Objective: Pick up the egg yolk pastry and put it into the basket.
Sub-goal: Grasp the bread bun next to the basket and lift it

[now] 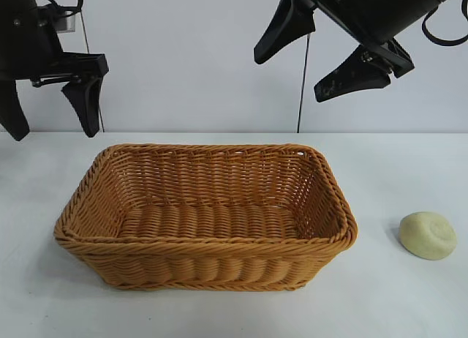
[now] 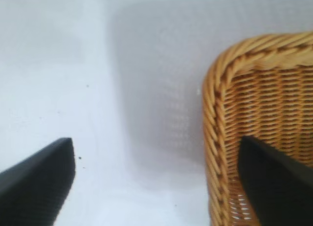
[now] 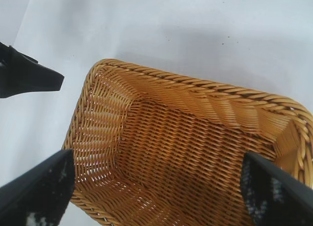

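The egg yolk pastry [image 1: 428,235], a small pale yellow dome, lies on the white table to the right of the basket [image 1: 205,241]. The basket is a large orange-brown wicker one in the middle of the table, with nothing in it. My right gripper [image 1: 291,78] hangs open high above the basket's back right part, well up and left of the pastry. In the right wrist view, that gripper [image 3: 156,187] looks down into the basket [image 3: 195,81]. My left gripper [image 1: 50,115] is open at the far left, above the table; the left wrist view shows it [image 2: 156,182] beside the basket's left edge.
The white table [image 1: 409,309] runs all round the basket, with a white wall behind. Thin dark seams run down the wall at the back. One finger of the left arm [image 3: 29,77] shows in the right wrist view beside the basket.
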You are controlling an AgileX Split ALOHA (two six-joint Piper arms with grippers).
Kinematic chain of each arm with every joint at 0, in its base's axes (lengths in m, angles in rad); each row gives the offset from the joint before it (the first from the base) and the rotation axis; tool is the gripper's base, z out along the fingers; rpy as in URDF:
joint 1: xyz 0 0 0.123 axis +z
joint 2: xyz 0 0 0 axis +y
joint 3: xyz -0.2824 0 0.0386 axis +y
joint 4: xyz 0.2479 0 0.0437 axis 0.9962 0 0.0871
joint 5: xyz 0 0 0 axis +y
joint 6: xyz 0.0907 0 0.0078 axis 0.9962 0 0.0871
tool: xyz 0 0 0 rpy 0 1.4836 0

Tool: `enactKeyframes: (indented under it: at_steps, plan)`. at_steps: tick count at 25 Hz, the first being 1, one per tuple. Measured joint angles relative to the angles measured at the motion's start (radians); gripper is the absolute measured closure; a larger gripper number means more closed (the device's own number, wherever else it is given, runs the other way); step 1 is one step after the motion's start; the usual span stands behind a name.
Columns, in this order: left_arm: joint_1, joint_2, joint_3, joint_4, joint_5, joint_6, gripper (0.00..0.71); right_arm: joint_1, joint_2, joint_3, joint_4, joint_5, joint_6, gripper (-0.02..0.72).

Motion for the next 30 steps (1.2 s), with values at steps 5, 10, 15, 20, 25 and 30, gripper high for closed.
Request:
enactKeyframes:
  at_steps: [5,10,15,20,25,30]
  plan:
    - [0.066,0.0,0.0,0.008,0.05,0.024,0.015,0.0,0.0,0.0,0.0,0.0,0.0,0.071]
    - [0.068,-0.05,0.06,0.015,0.052,0.031,0.015,0.0,0.0,0.0,0.0,0.0,0.0,0.071]
    - [0.068,-0.213,0.241,0.015,0.052,0.031,0.015,0.0,0.0,0.0,0.0,0.001,0.0,0.071]
    - [0.068,-0.462,0.501,0.015,0.052,0.055,0.015,0.0,0.0,0.0,0.0,0.002,0.0,0.071]
    - [0.068,-0.763,0.753,0.015,0.055,0.061,0.015,0.0,0.0,0.0,0.0,0.002,0.0,0.071]
    - [0.068,-1.082,0.959,0.015,0.027,0.061,0.015,0.0,0.0,0.0,0.0,0.002,0.0,0.071]
